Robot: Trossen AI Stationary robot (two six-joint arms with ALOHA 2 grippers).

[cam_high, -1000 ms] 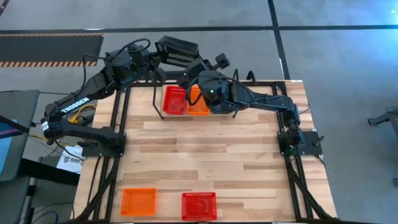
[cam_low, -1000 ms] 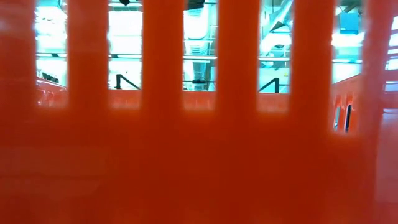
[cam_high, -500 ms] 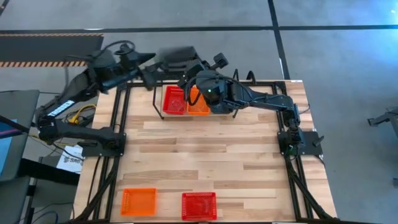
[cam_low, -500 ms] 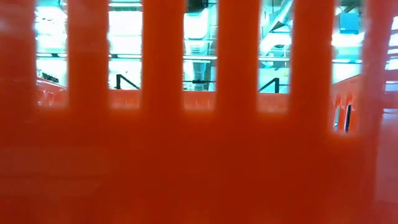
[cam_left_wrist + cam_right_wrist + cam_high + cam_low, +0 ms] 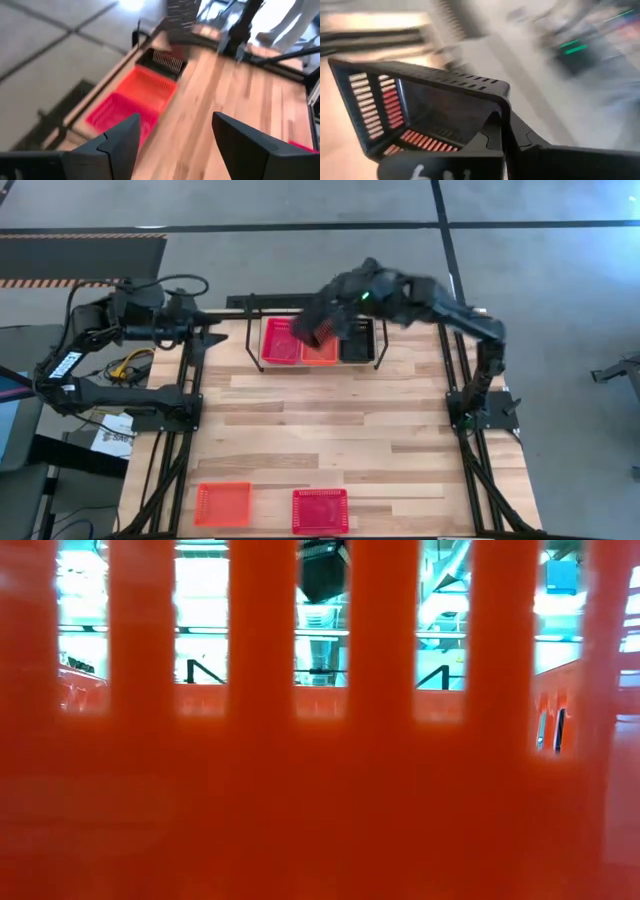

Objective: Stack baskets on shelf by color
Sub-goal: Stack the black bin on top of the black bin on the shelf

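A red basket [image 5: 280, 342], an orange basket [image 5: 320, 352] and a black basket [image 5: 357, 345] sit side by side on the shelf [image 5: 300, 302] at the table's far edge. Above them my right gripper [image 5: 343, 308] is shut on a second black basket [image 5: 318, 326], also seen in the right wrist view as the held basket [image 5: 415, 110]. My left gripper [image 5: 212, 335] stands open and empty near the table's far left corner; the left wrist view shows its gap [image 5: 175, 120] with nothing in it. My right gripper pinches the black basket's wall just under the rim near a corner [image 5: 501, 102], one finger inside the basket and one outside. The basket is lifted clear, tilted, its open side turned toward the gripper, above the red and orange baskets.
An orange basket [image 5: 222, 503] and a red basket [image 5: 320, 510] lie at the table's near edge. An orange basket's slotted wall [image 5: 320, 790] stands right against the low camera and blocks most of that view. Bare wood [image 5: 330, 420] spans the table's middle.
My left gripper has opened, let go of the black basket and drawn back toward the table's left edge. My right gripper has shut on that basket, come down a little and now holds it, tilted, over the red and orange baskets.
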